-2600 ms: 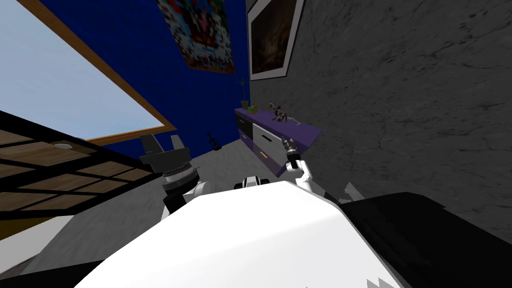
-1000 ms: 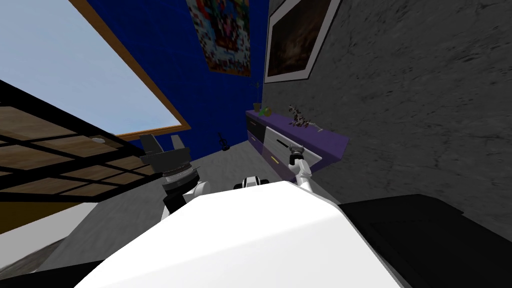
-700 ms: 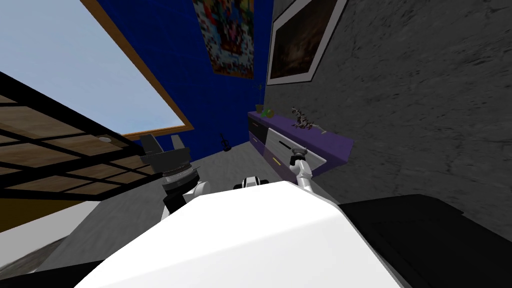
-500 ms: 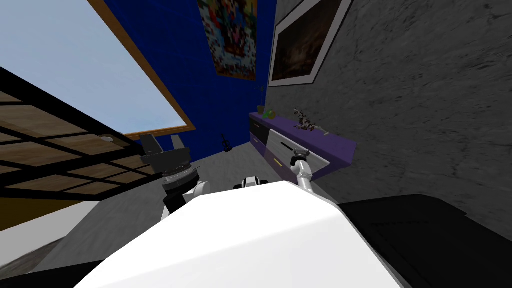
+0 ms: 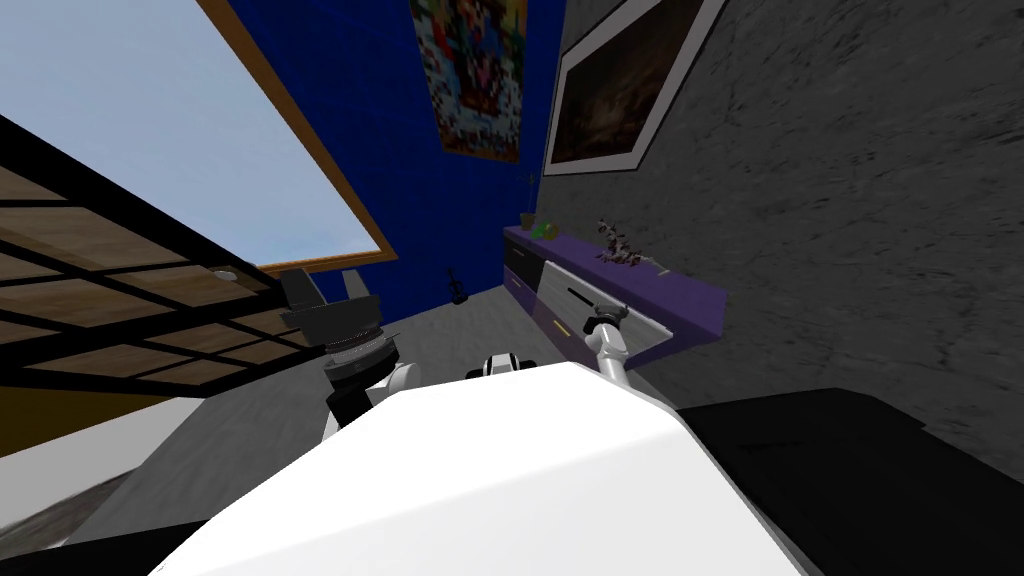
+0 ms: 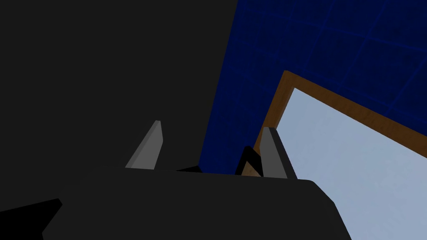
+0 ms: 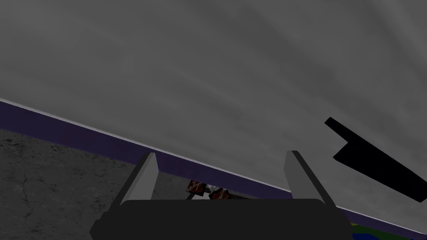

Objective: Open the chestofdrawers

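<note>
A purple chest of drawers stands along the grey wall on my right. It has a light grey drawer front with a dark bar handle. My right gripper is up at that front and open. In the right wrist view the grey front lies close behind the right gripper. The black handle is off to one side, outside the fingers. My left gripper is raised at my left and stands open, holding nothing.
Dry twigs and a small potted plant sit on the chest's top. A wood-and-black grid frame is close on my left under a window. A small dark object stands on the grey floor. A black block lies at my right.
The whole picture has slid, so my body has turned and the chest sits further right and a little nearer. My right gripper stays at the drawer front. The left arm has not moved.
</note>
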